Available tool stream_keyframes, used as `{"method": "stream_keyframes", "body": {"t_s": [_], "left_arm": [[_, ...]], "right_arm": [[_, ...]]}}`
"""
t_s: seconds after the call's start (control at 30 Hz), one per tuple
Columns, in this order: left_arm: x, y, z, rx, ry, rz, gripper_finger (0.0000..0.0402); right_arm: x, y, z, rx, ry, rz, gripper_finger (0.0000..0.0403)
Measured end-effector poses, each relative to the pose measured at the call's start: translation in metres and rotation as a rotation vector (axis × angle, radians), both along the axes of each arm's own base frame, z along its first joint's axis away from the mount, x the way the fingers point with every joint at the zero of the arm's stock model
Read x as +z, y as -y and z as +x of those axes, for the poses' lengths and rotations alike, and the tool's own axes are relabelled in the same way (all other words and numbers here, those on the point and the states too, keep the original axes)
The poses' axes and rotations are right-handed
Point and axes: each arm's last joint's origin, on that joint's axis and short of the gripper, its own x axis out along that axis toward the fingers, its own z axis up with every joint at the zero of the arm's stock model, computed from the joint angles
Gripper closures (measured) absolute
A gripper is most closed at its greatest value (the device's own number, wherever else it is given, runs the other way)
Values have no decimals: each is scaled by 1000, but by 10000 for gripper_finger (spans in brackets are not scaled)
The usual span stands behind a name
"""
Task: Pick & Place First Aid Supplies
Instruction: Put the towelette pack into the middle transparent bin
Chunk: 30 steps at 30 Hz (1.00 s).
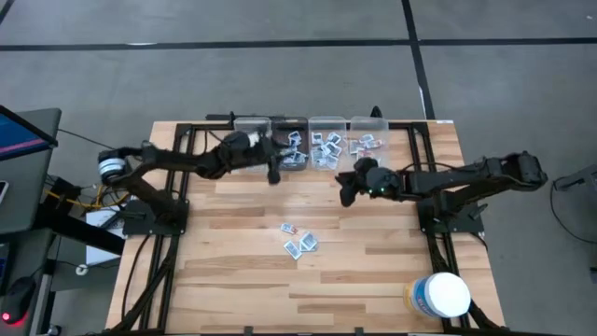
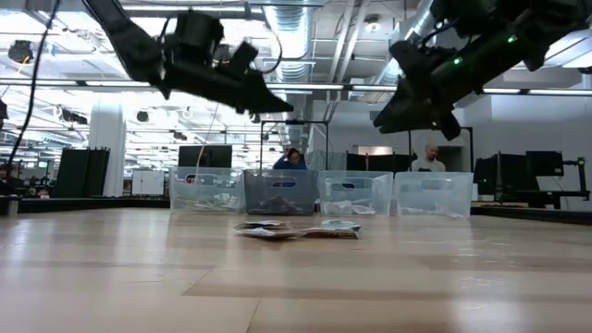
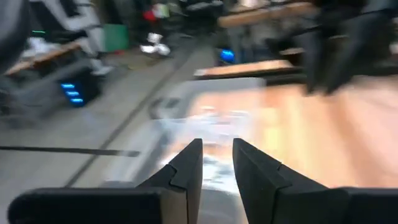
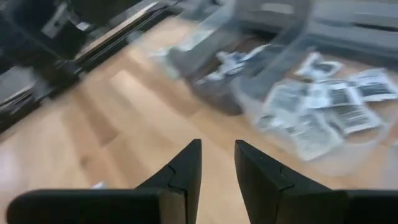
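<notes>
A small heap of first aid supplies [image 1: 299, 243], flat white packets with blue and red print, lies on the wooden table near its middle [image 2: 296, 229]. More packets lie in the clear bins [image 1: 326, 145] along the far edge [image 4: 329, 106]. My left gripper [image 1: 274, 173] hangs in the air just in front of the bins, open, with nothing between its fingers [image 3: 217, 144]. My right gripper [image 1: 345, 194] hovers to the right of it, above the table and clear of the heap, open and empty too [image 4: 217, 144].
Several clear bins [image 2: 282, 191] stand in a row at the table's far edge. A large white round tub [image 1: 443, 294] stands at the near right corner. Bare wood lies to the left and right of the heap. People sit in the room behind the table.
</notes>
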Motion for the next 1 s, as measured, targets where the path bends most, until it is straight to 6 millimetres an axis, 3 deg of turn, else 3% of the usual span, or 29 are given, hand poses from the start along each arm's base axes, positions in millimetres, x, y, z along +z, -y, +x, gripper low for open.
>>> {"method": "stream_keyframes", "body": {"t_s": [0.23,0.43,0.6,0.73,0.87,1.0], "left_arm": [[9,57,-7,-175,-121,-87,312],[-2,107,-7,-294,-220,-451,312],[-12,156,-14,-412,-350,-582,312],[-12,191,-24,-430,-358,-605,312],[-12,210,-32,-369,-328,-541,312],[-11,213,-34,-333,-314,-484,312]], "right_arm": [[-1,-40,1,196,-12,-23,312],[-15,-78,4,443,-95,-94,312],[-34,-100,21,513,-29,-100,312],[-56,-108,40,533,-29,-127,312],[-76,-110,57,523,-100,-133,312],[-93,-111,70,521,-154,-130,312]]}}
